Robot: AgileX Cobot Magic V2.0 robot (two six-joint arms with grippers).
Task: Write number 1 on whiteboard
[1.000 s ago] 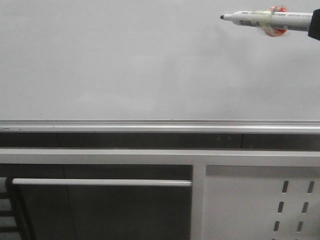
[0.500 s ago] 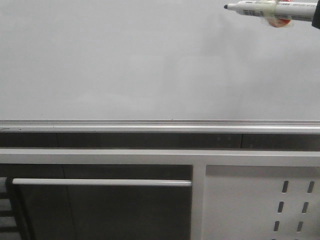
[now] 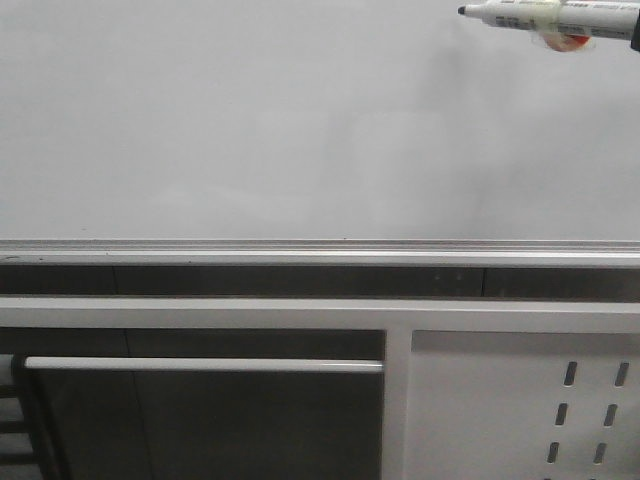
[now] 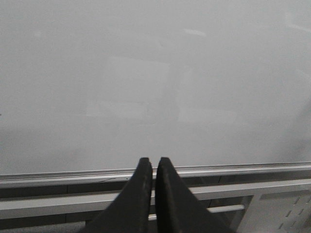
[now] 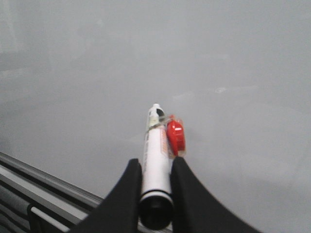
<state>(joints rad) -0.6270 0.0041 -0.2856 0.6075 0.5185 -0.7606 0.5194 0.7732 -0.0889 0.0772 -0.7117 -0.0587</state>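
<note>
The whiteboard (image 3: 300, 120) fills the upper part of the front view, glossy and blank, with its silver rail (image 3: 300, 246) below. No number 1 is in view on it. A white marker (image 3: 530, 15) with a black tip and a red clip taped on lies level at the top right, tip pointing left. In the right wrist view my right gripper (image 5: 155, 161) is shut on the marker (image 5: 155, 141), whose tip points at the whiteboard (image 5: 218, 58); contact cannot be told. My left gripper (image 4: 151, 161) is shut and empty, facing the whiteboard (image 4: 146, 73) above the rail.
Below the rail runs a grey metal frame (image 3: 300, 312). A white perforated metal panel (image 3: 500, 410) sits at the lower right. A horizontal silver bar (image 3: 200, 365) crosses a dark opening at the lower left.
The marker has risen towards the top edge of the front view and shifted slightly right. The board's surface looks the same.
</note>
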